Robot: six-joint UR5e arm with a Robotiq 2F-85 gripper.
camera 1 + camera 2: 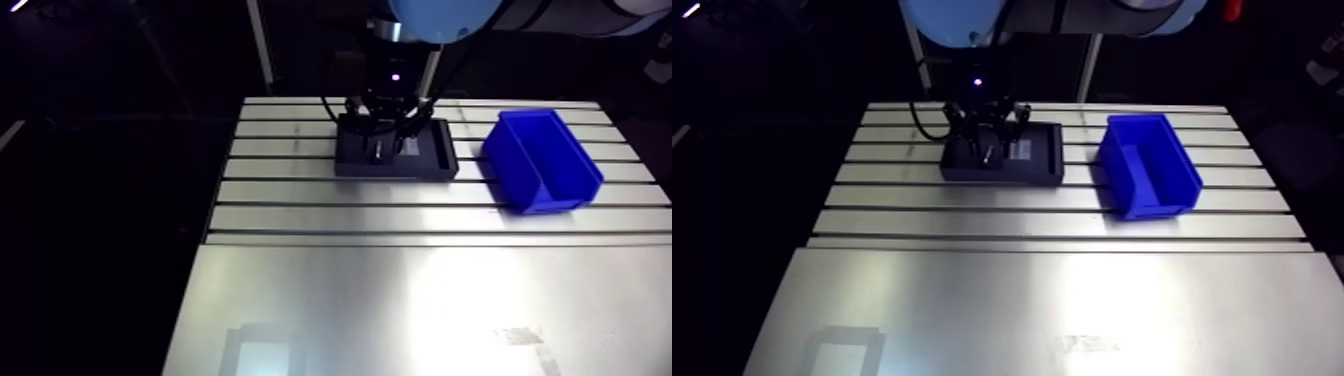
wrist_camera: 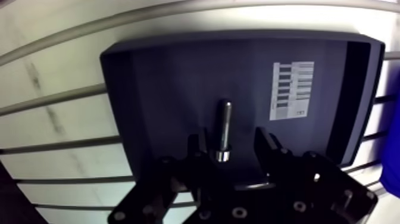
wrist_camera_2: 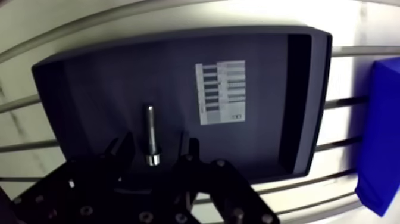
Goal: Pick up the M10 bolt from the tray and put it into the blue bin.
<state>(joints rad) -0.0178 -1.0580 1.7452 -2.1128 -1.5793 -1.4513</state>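
A dark tray (image 2: 166, 89) lies on the slotted table, with a single steel M10 bolt (image 2: 223, 128) flat on its floor. In the wrist view my gripper (image 2: 228, 143) hangs low over the tray, open. The bolt's head end sits between the two fingertips with a gap on each side, and its shank points away, ahead of the fingers. In the arm view the gripper (image 1: 385, 150) stands inside the tray (image 1: 445, 165). The blue bin (image 1: 540, 160) rests to the tray's right, apart from it.
A white printed label (image 2: 291, 89) is stuck to the tray floor beside the bolt. The bin's corner (image 3: 381, 137) shows past the tray's raised rim. A smooth metal plate (image 1: 400, 310) covers the near half of the table.
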